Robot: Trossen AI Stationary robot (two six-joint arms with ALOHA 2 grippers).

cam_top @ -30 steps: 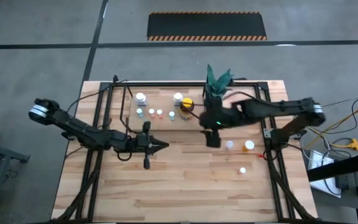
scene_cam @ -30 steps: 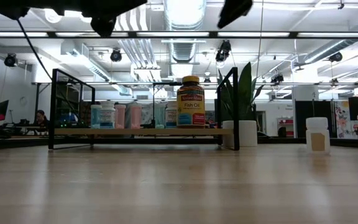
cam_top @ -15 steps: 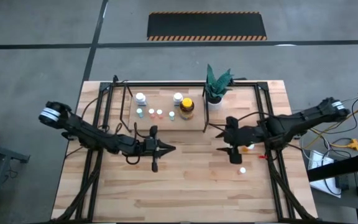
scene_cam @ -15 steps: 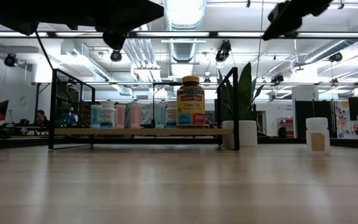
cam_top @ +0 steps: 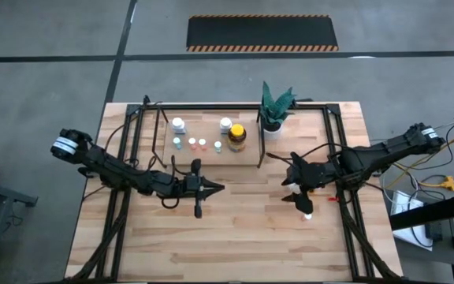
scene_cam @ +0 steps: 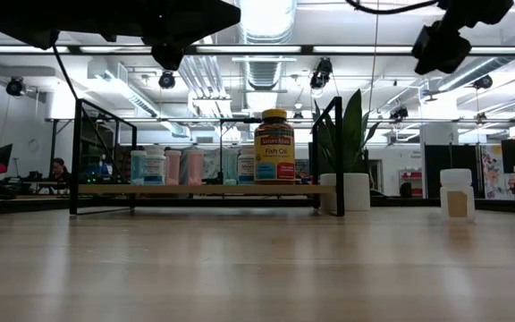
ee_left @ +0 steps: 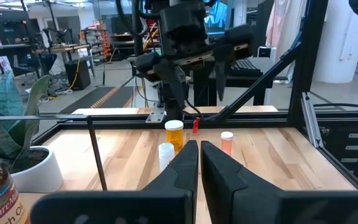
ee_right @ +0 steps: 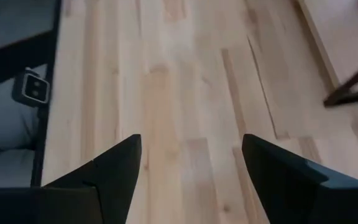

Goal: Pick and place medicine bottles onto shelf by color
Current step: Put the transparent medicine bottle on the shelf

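Note:
My left gripper [cam_top: 221, 188] hovers shut over the middle of the table, level and pointing toward the right side. My right gripper [cam_top: 298, 189] hangs open above three loose medicine bottles by the right edge. The left wrist view shows them standing on their bases: an amber white-capped one [ee_left: 174, 133], a white one [ee_left: 165, 154] and an orange one [ee_left: 227, 142]. From above a white cap [cam_top: 308, 214], the white bottle between the fingers and a bit of the amber one show. The shelf [cam_top: 211, 158] carries the amber yellow-capped bottle [cam_top: 237, 136], two white-capped bottles [cam_top: 178, 125] and several tiny ones [cam_top: 198, 143].
A green spiky plant in a white pot [cam_top: 273, 110] stands at the shelf's far right corner. Black frame bars [cam_top: 345, 197] run along the table's left and right sides. Bare wood [cam_top: 235, 237] lies toward the near edge.
My right gripper has pulled away from the shelf's right end by the amber bottle, swung toward the right and near edges, and now hangs over the loose bottles. My left gripper has crept a little toward the right. No bottle has moved.

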